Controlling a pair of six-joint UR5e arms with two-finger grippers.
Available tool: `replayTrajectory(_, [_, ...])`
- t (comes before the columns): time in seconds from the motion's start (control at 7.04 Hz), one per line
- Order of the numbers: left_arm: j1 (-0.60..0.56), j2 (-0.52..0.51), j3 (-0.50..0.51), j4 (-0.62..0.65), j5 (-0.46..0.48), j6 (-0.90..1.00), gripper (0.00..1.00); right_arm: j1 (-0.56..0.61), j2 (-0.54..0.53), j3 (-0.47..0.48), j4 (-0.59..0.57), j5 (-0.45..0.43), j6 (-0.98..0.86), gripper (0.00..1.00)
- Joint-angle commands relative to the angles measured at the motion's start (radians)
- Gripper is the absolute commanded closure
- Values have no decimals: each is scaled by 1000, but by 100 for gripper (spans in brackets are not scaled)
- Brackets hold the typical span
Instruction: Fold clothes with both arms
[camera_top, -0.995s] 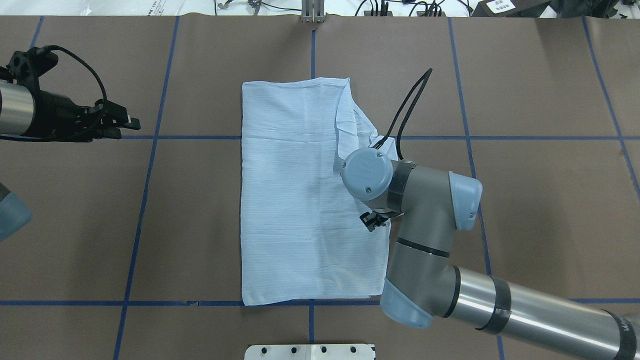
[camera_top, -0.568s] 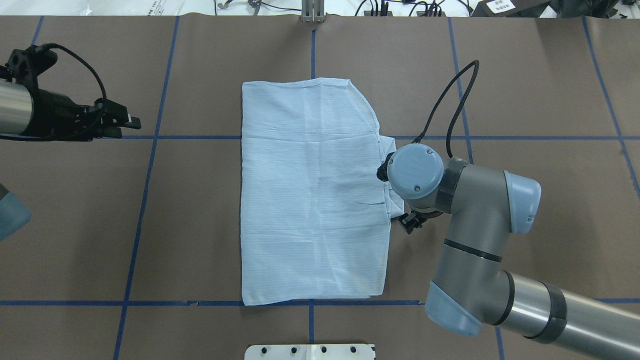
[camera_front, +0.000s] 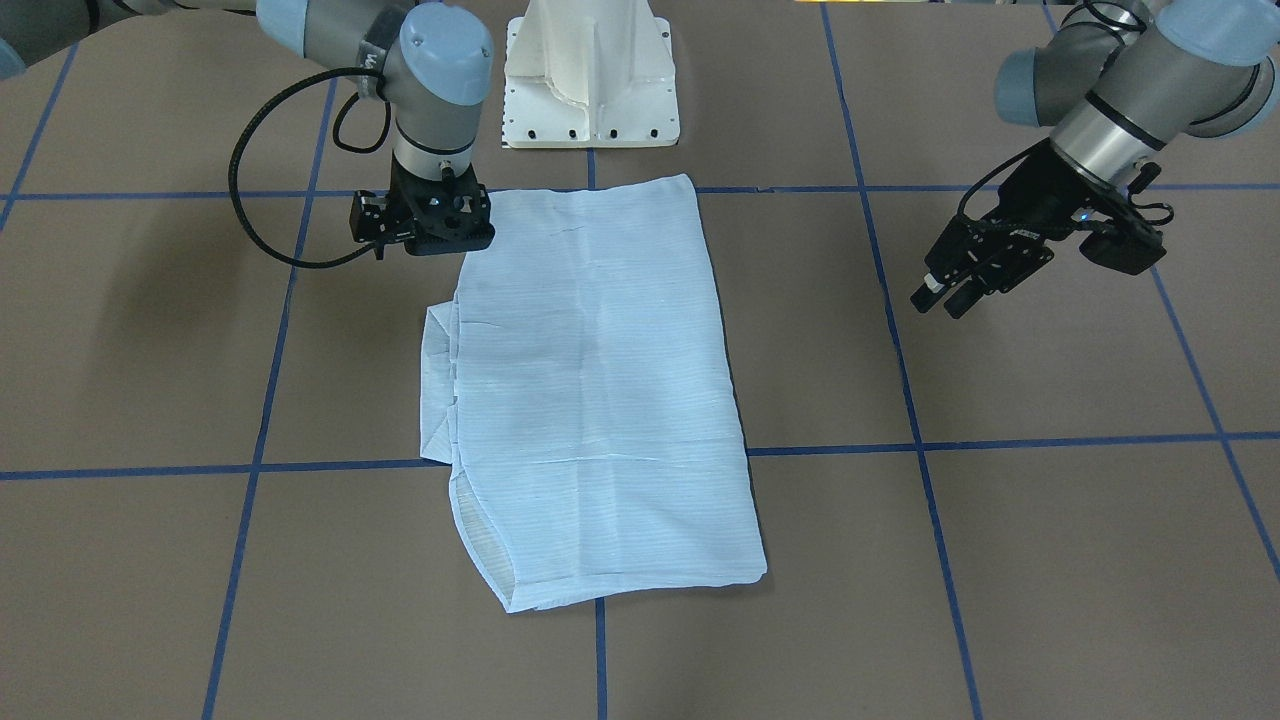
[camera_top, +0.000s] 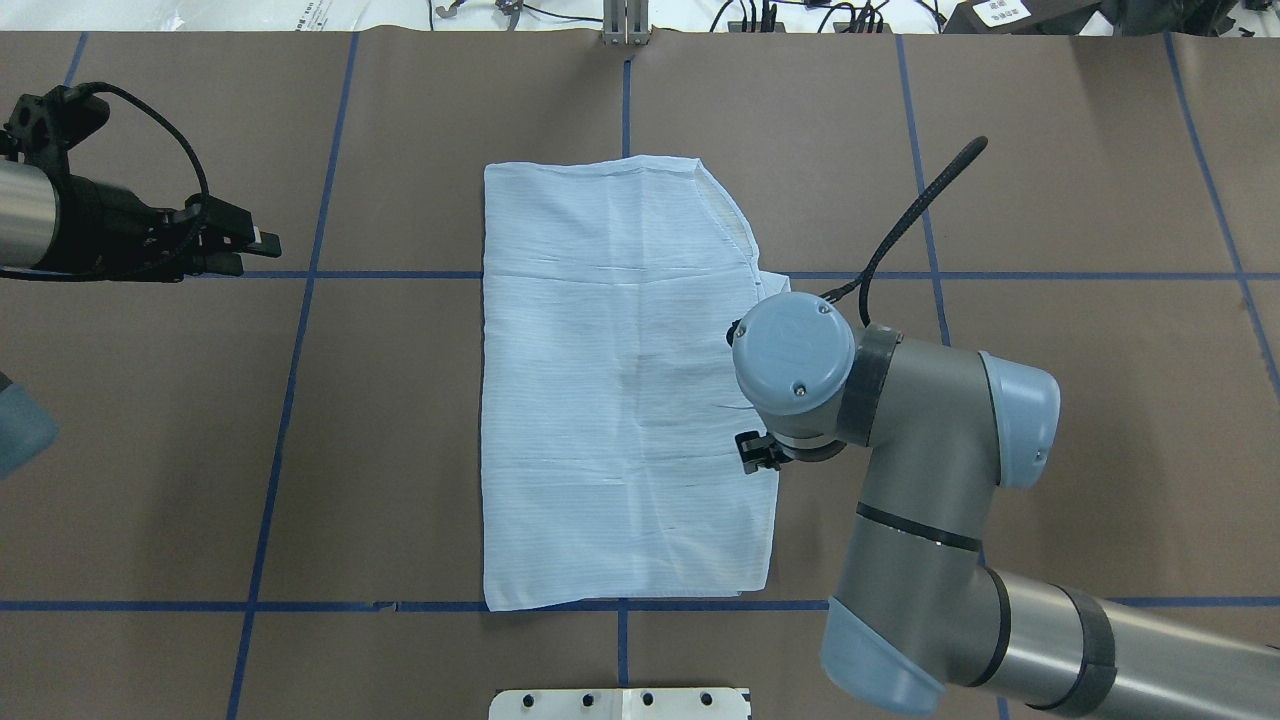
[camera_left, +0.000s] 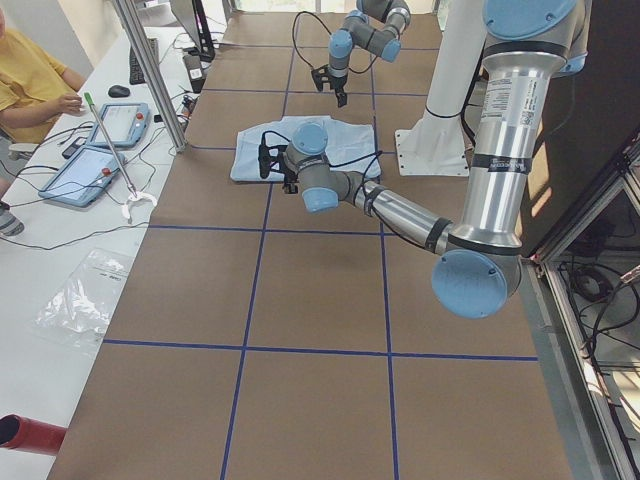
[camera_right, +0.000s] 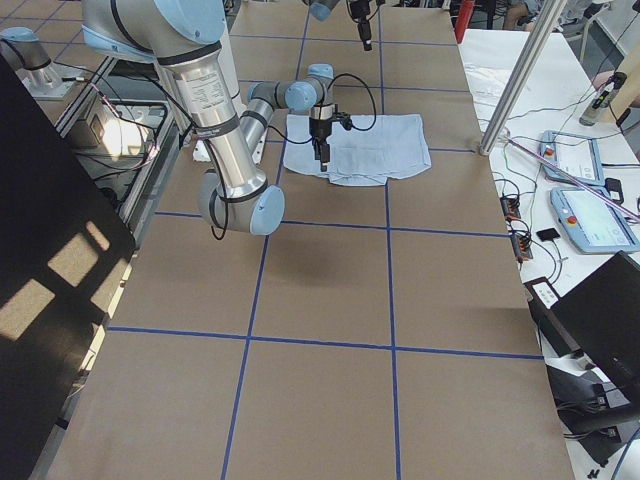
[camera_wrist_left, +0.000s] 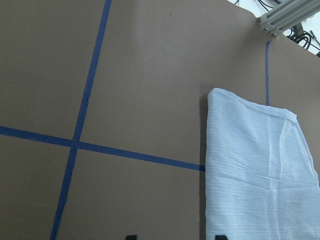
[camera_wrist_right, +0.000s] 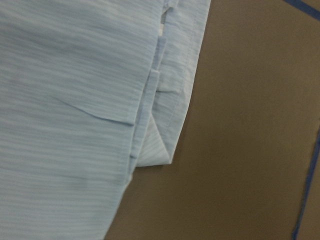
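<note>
Right gripper (camera_front: 440, 238) hangs nose-down over the edge of the shirt (camera_front: 600, 390), jaws tucked out of sight under the wrist, so spread or closed, I cannot tell. Count it up: a right arm (camera_top: 930, 520) and a left arm (camera_front: 1110, 120), two in all, a gripper on each, and one shirt. That shirt sits below this gripper and spreads out to its left, folded into a long flat rectangle on the brown table (camera_front: 1000, 560). Its long axis runs from the white pedestal (camera_front: 590, 90) behind the gripper out toward the far side. No collar is showing, so which end is the top I can't say. Right under the gripper, a strip of lower layers (camera_wrist_right: 172, 100) pokes out past the top fold. Far across the cloth, the left gripper (camera_front: 945, 298) hovers over bare table, well apart from the shirt, fingers spread, holding nothing. Blue tape lines (camera_front: 1000, 444) grid the table, and a black cable (camera_top: 930, 197) arcs off the right arm. From overhead, that arm's own wrist covers part of the shirt's edge.
</note>
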Motion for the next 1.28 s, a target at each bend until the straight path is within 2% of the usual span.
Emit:
replayTrajectory(0.0, [0,0,4,2,1,0,40,-95,-47,5,242,6,573,0])
replayTrajectory(0.14, [0,0,4,2,1,0,40,-130,-49,3,270,0,809,1])
replayTrajectory(0.28, [0,0,2,2,1,0,40,-156,-49,3,310,-67,1058,3])
replayTrajectory(0.43, [0,0,2,2,2,0,40,-178,-69,5,338,-123,1239,9])
replayTrajectory(0.71, [-2,-1,1,2,4,0,40,-209,-107,-3,384,-128,1376,12])
replayTrajectory(1.14, [-2,-4,-1,2,10,2,40,-233,-133,-1,416,-129,1397,11])
